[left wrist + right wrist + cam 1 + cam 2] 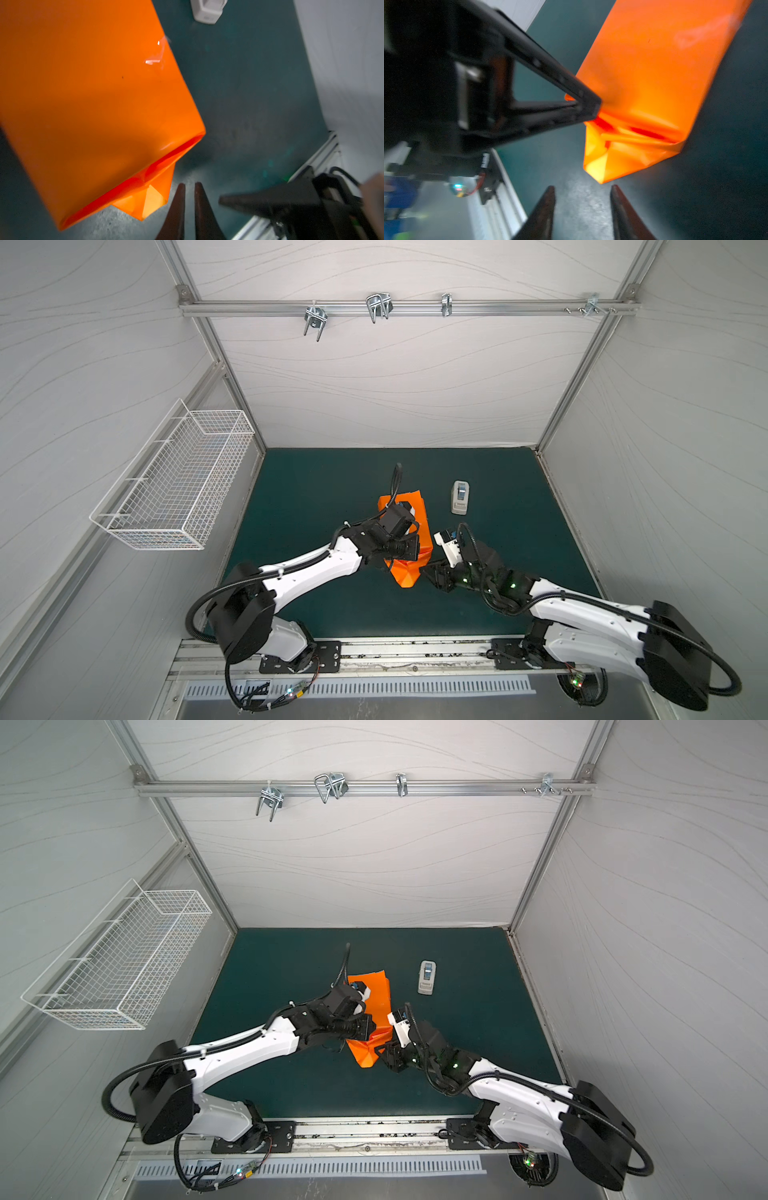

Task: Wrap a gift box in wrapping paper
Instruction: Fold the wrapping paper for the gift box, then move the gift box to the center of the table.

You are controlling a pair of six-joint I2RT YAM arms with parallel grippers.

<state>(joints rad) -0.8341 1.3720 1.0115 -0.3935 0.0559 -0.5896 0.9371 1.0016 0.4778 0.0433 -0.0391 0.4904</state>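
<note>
The orange wrapping paper (417,506) (376,990) lies on the green mat as a long closed parcel. Its near end (145,199) (623,158) is folded into creased flaps, and a strip of clear tape (155,56) shines on its top. The gift box is hidden inside the paper. My left gripper (188,184) stands beside that near end, its jaws a narrow gap apart with nothing between them. My right gripper (583,187) faces the same end from the other side, open part way and empty, just short of the folded corner. One of its fingers (226,200) shows in the left wrist view.
A small white-grey tape dispenser (460,497) (427,977) stands on the mat beyond the parcel to the right. A white wire basket (174,477) hangs on the left wall. The metal rail (374,651) with both arm bases runs along the mat's front edge.
</note>
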